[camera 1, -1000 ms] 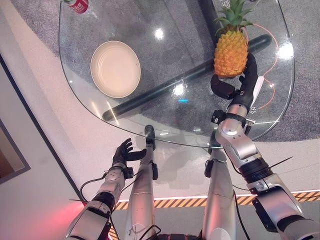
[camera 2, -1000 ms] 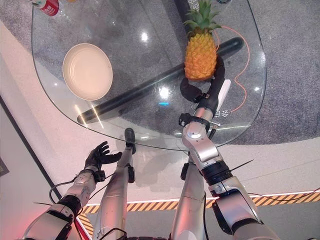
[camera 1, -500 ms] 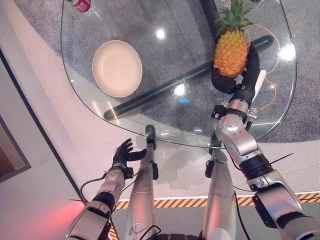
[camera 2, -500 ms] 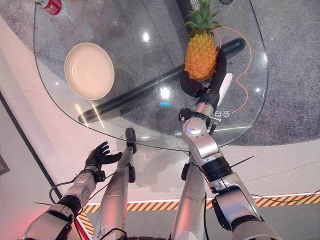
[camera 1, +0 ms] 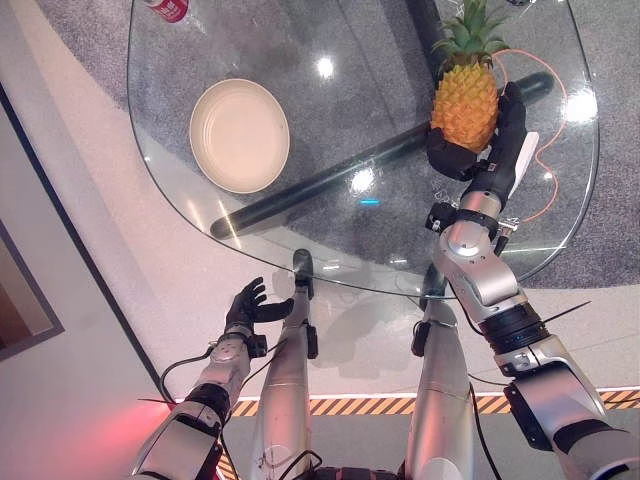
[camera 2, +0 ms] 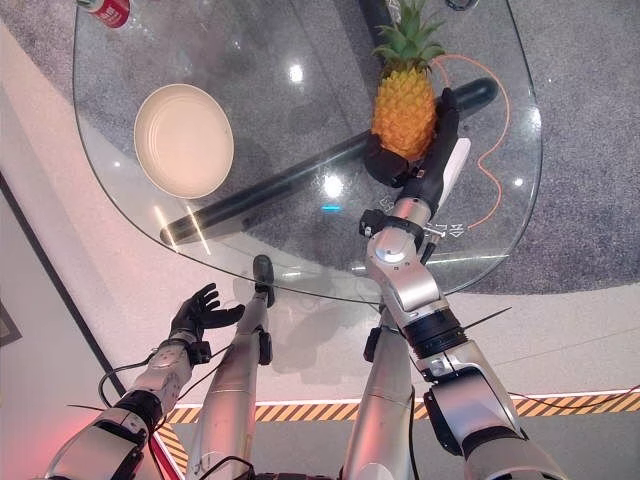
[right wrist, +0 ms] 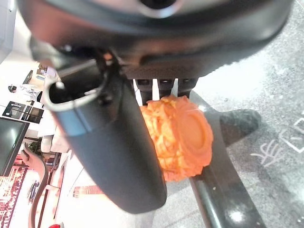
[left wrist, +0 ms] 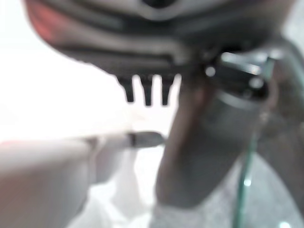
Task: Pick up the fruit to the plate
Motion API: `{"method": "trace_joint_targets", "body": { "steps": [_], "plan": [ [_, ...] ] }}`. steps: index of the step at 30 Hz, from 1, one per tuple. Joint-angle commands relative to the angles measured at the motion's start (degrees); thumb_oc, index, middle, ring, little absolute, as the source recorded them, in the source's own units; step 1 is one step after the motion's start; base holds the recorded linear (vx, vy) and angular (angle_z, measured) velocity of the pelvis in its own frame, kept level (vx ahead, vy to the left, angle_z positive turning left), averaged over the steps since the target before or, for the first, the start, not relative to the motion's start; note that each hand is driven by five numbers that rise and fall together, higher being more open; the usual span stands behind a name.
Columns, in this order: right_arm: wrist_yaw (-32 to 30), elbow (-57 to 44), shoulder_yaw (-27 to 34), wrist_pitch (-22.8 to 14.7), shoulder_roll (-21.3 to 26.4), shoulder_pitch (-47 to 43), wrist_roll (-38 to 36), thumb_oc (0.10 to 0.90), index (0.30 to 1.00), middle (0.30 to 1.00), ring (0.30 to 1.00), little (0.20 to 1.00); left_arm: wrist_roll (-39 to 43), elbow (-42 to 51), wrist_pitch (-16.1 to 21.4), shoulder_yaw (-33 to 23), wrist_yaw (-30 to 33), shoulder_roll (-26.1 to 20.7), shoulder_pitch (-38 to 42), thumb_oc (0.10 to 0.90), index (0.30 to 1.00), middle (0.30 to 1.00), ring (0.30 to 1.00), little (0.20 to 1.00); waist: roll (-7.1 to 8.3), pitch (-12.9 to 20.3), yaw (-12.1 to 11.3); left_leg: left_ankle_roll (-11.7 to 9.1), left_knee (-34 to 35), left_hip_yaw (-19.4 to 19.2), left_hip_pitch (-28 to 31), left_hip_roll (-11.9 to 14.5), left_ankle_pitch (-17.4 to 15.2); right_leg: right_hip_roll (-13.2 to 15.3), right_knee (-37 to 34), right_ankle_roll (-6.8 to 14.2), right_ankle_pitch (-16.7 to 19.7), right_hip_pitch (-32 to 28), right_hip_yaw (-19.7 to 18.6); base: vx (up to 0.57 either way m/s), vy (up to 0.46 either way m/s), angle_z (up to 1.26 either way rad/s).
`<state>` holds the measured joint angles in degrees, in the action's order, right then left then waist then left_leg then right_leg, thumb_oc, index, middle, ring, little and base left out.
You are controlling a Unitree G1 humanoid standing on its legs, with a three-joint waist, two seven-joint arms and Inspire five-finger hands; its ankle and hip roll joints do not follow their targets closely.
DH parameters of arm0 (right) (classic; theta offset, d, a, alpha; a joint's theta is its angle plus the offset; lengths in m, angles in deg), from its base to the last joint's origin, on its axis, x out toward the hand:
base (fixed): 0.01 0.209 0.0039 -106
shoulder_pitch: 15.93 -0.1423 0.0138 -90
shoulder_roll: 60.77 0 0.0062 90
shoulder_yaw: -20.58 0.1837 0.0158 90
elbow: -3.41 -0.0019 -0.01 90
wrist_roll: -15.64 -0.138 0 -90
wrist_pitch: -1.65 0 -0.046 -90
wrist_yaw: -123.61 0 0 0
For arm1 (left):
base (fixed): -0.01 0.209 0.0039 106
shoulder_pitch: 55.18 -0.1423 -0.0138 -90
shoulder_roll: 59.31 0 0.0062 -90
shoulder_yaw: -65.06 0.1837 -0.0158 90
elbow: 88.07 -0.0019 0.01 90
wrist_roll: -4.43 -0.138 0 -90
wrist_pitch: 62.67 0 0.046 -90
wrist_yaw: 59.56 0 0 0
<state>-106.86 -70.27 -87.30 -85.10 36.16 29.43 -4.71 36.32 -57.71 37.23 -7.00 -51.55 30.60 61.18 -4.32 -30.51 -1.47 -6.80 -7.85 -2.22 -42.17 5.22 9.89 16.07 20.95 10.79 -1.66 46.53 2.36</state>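
Glass worktop (camera 1: pixel 300 160): bare middle between fruit and plate.
Pineapple (camera 1: pixel 464 100): near right edge, right hand (camera 1: pixel 478 158) open beside it.
Plate (camera 1: pixel 239 136): near left edge.
Left hand (camera 1: pixel 245 306): fingers spread, below near edge.

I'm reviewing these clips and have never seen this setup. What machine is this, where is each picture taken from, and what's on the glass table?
This is a humanoid robot with two silver arms ending in dark hands. Two pictures come from cameras in its head, looking down; the other two come from a camera on each wrist. On the glass table sit a cream plate, a pineapple and, at the far edge, a red can. The right hand is open at the pineapple's lower part; its wrist camera shows the fruit's orange base against the fingers. The left hand hangs open below the table edge, holding nothing.
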Motion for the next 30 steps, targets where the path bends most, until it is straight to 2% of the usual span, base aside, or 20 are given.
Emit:
{"method": "trace_joint_targets", "body": {
  "steps": [1,2,3,4,14,20,23,26,30],
  "plan": [
    [-2.06,-3.46,1.58,-1.8,4.02,-4.77,1.57,0.8,0.9,0.9,0.9,0.9,0.42,-0.69,-0.19,1.82,0.15,-1.2,-3.96,0.8,0.9,0.9,0.9,0.9,-1.2,0.72,-0.03,1.76,-7.27,0.23,-2.53,-2.45,-4.62,-2.86,-4.06,-3.67,7.12,0.25,4.73,0.0,0.0,0.0],
    [-2.04,-3.12,1.45,-1.55,4.08,-4.95,1.58,0.8,0.9,0.9,0.9,0.9,0.36,-0.65,-0.19,1.82,0.14,-1.17,-4.0,0.8,0.9,0.9,0.9,0.9,-1.24,0.72,-0.08,1.77,-7.4,0.23,-2.61,-2.47,-4.68,-2.84,-3.96,-3.7,7.06,0.33,4.75,0.0,0.0,0.0],
    [-1.81,-2.86,1.33,-1.19,4.12,-5.03,1.71,0.676,0.794,0.794,0.794,0.776,0.39,-0.61,-0.21,1.84,0.11,-1.19,-4.02,0.8,0.9,0.9,0.9,0.9,-1.26,0.72,-0.11,1.76,-7.53,0.24,-2.67,-2.48,-4.74,-2.84,-3.84,-3.72,7.0,0.4,4.76,0.0,0.0,0.0],
    [-1.47,-2.39,1.09,-0.73,4.16,-5.1,2.11,0.1,0.3,0.3,0.3,0.2,0.49,-0.54,-0.31,1.95,0.11,-1.26,-4.04,0.8,0.9,0.9,0.9,0.9,-1.28,0.72,-0.14,1.76,-7.75,0.28,-2.71,-2.49,-4.81,-2.84,-3.64,-3.74,6.94,0.45,4.76,0.0,0.0,0.0],
    [-0.63,0.14,-0.33,1.16,5.11,-5.92,2.7,0.1,0.3,0.3,0.3,0.2,1.04,-0.04,-0.11,2.15,0.23,-1.15,-4.07,0.8,0.9,0.9,0.9,0.9,-1.3,0.72,-0.38,1.75,-7.74,0.65,-2.74,-2.63,-4.78,-2.95,-3.71,-3.76,6.98,0.5,4.67,0.0,-0.002,0.01],
    [-0.17,1.24,-0.6,1.31,5.26,-5.46,2.87,0.1,0.3,0.3,0.3,0.2,5.4,0.45,1.06,0.89,-0.79,-1.19,-3.97,0.8,0.9,0.9,0.9,0.9,-1.32,0.72,-0.28,1.69,-7.7,0.71,-2.42,-2.48,-4.8,-3.01,-3.54,-3.8,6.81,0.31,4.6,0.0,0.0,0.0],
    [0.27,1.65,-0.27,1.26,5.51,-5.23,3.35,0.1,0.3,0.3,0.3,0.2,11.74,0.98,2.65,-0.81,-0.98,-1.13,-3.85,0.8,0.9,0.9,0.9,0.9,-1.36,0.72,-0.17,1.62,-7.74,0.73,-2.49,-2.39,-4.69,-3.13,-3.26,-3.9,6.56,0.37,4.49,0.0,0.0,0.0],
    [0.15,1.57,0.2,0.94,5.33,-4.34,4.32,0.1,0.3,0.3,0.3,0.2,22.44,2.26,4.59,-6.33,-0.87,-1.18,-3.24,0.8,0.9,0.9,0.9,0.9,-1.23,0.72,-0.2,1.51,-7.11,0.75,-2.21,-2.22,-4.53,-3.16,-3.1,-3.9,6.07,0.19,4.57,0.0,0.0,0.0],
    [0.04,1.29,0.73,0.33,5.17,-3.67,5.03,0.1,0.3,0.3,0.3,0.2,27.51,4.58,8.09,-9.95,1.02,-1.52,-2.63,0.8,0.9,0.9,0.9,0.9,-1.12,0.72,-0.34,1.43,-6.72,1.04,-1.91,-2.3,-4.51,-3.21,-3.02,-3.92,5.8,0.0,4.65,0.0,-0.008,0.0]
  ]
}}
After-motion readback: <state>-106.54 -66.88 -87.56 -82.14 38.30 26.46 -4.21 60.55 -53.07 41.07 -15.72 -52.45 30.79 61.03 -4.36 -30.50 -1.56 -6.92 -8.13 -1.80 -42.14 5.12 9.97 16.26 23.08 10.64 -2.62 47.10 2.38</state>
